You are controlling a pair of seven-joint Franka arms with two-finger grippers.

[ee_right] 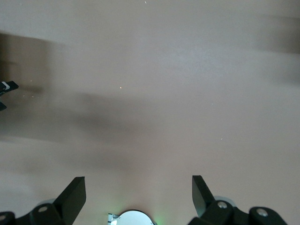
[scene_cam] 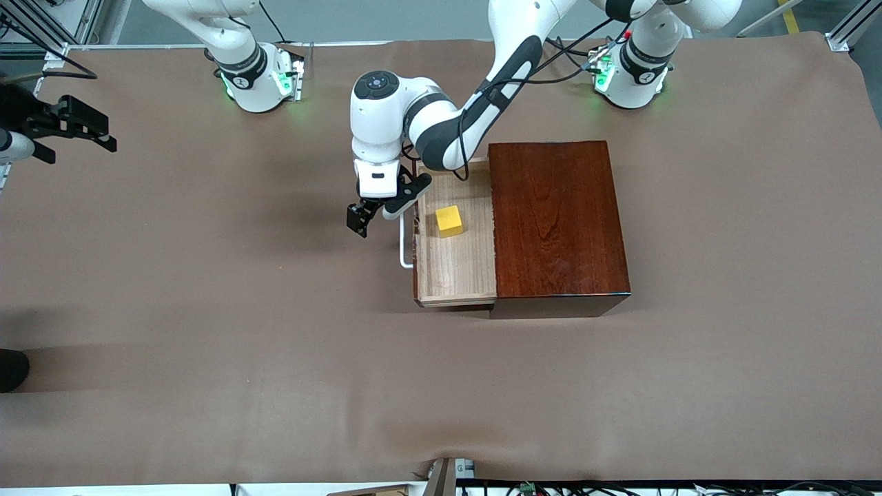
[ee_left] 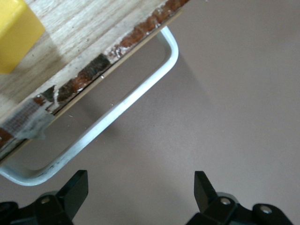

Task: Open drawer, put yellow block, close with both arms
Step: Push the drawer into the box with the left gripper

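Brown table (scene_cam: 207, 310), drawer (scene_cam: 456, 275) pulled open, yellow block (scene_cam: 449, 221) inside.
We see the left gripper (scene_cam: 360, 222) over the table just beside the white handle (ee_left: 93, 129), jaws apart and empty (block resting on the light wood floor); the right gripper (scene_cam: 79, 127) waits at the right arm's end, jaws wide too.

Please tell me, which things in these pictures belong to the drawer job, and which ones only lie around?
Belong to the job:
- drawer, pulled open, white handle
- yellow block, inside the drawer
- left gripper, open, over the table beside the handle
- right gripper, open, waiting at the right arm's end

Only lying around:
- brown table cover
- dark object at the table's edge
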